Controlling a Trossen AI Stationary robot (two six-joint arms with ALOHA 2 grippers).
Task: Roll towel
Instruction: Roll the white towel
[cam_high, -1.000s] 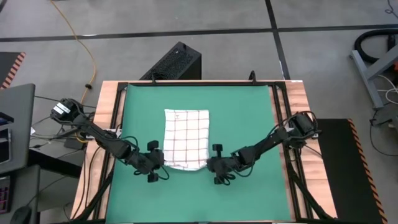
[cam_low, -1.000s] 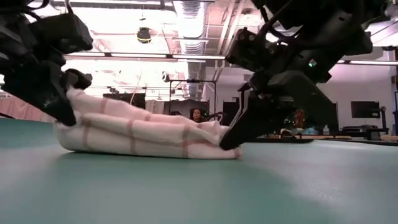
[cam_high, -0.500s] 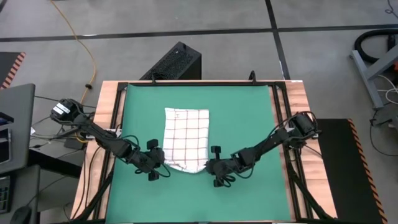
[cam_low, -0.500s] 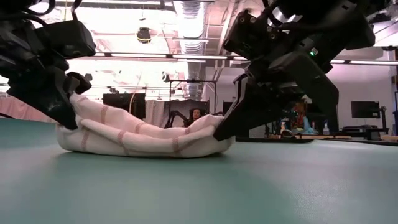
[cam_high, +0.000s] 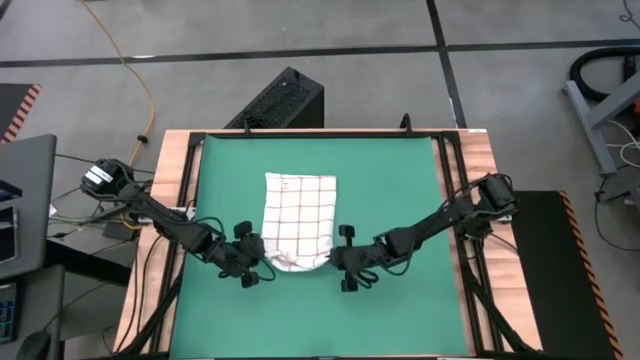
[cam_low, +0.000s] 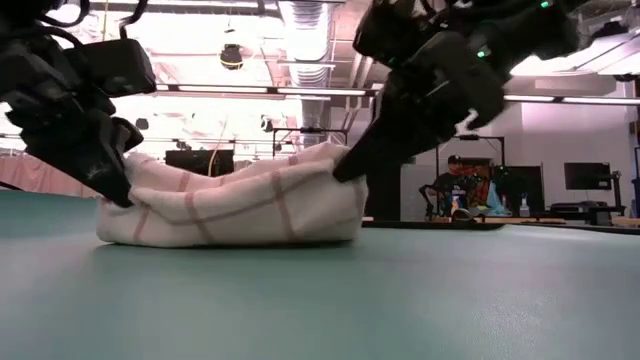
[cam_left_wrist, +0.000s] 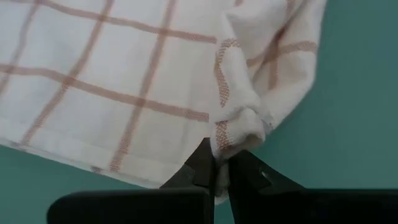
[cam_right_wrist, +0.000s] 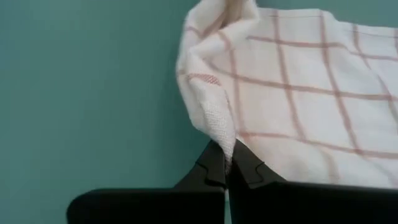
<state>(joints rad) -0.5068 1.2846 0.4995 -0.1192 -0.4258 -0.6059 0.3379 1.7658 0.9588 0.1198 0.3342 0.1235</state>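
- Towel (cam_high: 298, 222) lay mid-frame in the high view, on the green mat (cam_high: 390, 180) covering the bench, long side running toward the top of the frame, its near end lifted off the mat.
- Left tool (cam_high: 258, 262) was pinched tight on the lower-left corner of the towel; the left wrist view showed a bunched knot of cloth squeezed between its fingertips (cam_left_wrist: 200, 163).
- Right tool (cam_high: 335, 258) was likewise pressed together on the lower-right corner, with a thin folded edge of cloth caught between its fingertips (cam_right_wrist: 214, 163).
- Low view: the gripped edge stood up off the mat and sagged in a shallow curve between the two tools, the rest lying slack beneath.
- Handling judgement: light, soft, no stiffness at all. It draped and creased wherever unsupported, so it would not hold a roll shape by itself.
- Woven surface looked grippy rather than slick; a thin pinch seemed enough, but a small bite could slip out under tension.
- Best hold, as I read it: the two near corners, kept level and evenly spaced so the edge stayed straight while turning it over toward the far end.
- Not fragile; main risk was a skewed or loose roll.
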